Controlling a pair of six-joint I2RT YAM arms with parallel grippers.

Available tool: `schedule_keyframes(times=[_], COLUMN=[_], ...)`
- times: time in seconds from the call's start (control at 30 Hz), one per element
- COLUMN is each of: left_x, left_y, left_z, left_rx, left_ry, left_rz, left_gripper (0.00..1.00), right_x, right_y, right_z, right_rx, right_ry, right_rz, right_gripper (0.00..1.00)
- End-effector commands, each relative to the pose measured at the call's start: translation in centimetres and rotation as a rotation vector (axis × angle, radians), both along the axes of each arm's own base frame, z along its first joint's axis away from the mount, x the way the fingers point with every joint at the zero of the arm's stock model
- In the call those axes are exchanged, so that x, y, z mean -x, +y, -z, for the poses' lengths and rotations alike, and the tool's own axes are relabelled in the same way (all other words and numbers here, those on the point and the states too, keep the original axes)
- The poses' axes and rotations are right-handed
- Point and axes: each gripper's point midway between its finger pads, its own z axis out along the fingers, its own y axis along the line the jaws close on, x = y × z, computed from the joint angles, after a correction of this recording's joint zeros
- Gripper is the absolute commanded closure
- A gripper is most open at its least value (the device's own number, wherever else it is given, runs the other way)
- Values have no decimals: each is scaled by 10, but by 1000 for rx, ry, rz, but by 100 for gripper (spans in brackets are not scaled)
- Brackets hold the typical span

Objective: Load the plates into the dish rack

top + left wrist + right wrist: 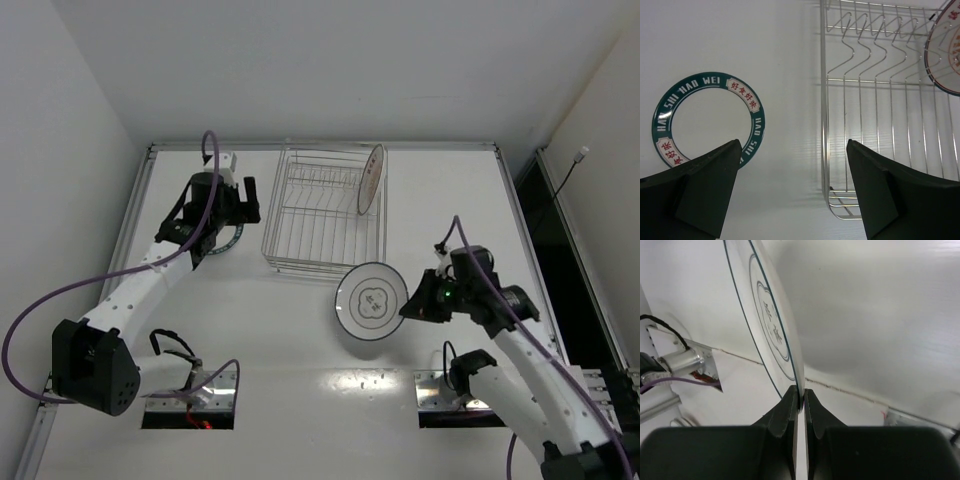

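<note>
Top external view shows white plate (371,297) with dark ring, centre motif.

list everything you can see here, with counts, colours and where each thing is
dish rack: one, silver wire, far middle of the table
orange-patterned plate: one, white with orange pattern, standing on edge at the rack's right end
dark-ring plate: one, white with a thin dark ring, in front of the rack, held by its rim
teal-rimmed plate: one, white with a teal rim, flat on the table left of the rack
table: one, white, under everything
left tool: one, black, open and holding nothing, above the table between the teal-rimmed plate and the rack
right tool: one, black, shut on the dark-ring plate's rim
</note>
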Motion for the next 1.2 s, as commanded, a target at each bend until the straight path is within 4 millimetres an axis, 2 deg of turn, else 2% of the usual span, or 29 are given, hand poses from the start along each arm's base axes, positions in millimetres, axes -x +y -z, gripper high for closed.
schedule_keyframes(times=[0.0,0.07,0.1,0.2,0.33,0.37,0.5,0.53,0.57,0.6,0.63,0.67,0.77,0.8,0.83,0.87,0.9,0.93,0.97,1.03,1.07,1.1,1.17], left_x=[-3,-2,-2,-1,0,0,-3,-1,-2,-2,-2,-2,-3,-3,-3,-3,-3,-2,-2,-2,-2,-2,-2], left_y=[14,19,21,23,25,26,27,27,27,29,29,28,28,28,28,28,28,28,28,28,28,28,28], left_z=[-8,-6,-7,-5,-3,-3,0,2,5,3,3,3,6,6,6,6,6,8,8,8,8,8,8], left_rx=[-22,-26,-22,-21,-28,-32,-33,-36,-32,-36,-36,-28,-32,-32,-32,-32,-23,-27,-27,-27,-27,-27,-27], left_ry=[-22,-15,-16,-8,-1,-3,12,21,30,28,28,28,37,37,37,37,37,45,46,46,46,46,46], left_rz=[-93,-122,-139,-152,-161,-169,-181,-181,-185,-195,-195,-199,-199,-199,-199,-199,-203,-203,-203,-203,-203,-203,-203], left_gripper=[16,15,15,15,15,15,15,15,15,15,15,15,15,15,15,15,15,15,15,15,15,15,15], right_x=[9,3,-2,-25,-71,-92,-137,-157,-165,-175,-186,-198,-218,-231,-238,-245,-249,-266,-271,-283,-293,-299,-305], right_y=[-27,-38,-41,-51,-62,-64,-64,-60,-53,-55,-50,-42,-26,-16,-10,-9,0,11,11,21,25,31,34], right_z=[-61,-87,-117,-159,-193,-197,-219,-224,-226,-227,-237,-229,-234,-218,-225,-223,-220,-214,-223,-215,-192,-205,-202], right_rx=[111,151,144,196,283,308,355,359,355,387,375,419,466,507,519,570,606,640,676,722,796,779,819], right_ry=[-136,-216,-293,-403,-512,-532,-603,-615,-625,-637,-667,-660,-681,-652,-660,-656,-653,-640,-648,-635,-590,-612,-606], right_rz=[29,70,94,143,222,257,336,358,369,401,429,435,488,486,491,511,504,511,536,530,503,530,561], right_gripper=[100,100,100,100,100,100,100,100,100,100,100,100,100,100,100,100,100,100,100,100,100,100,100])
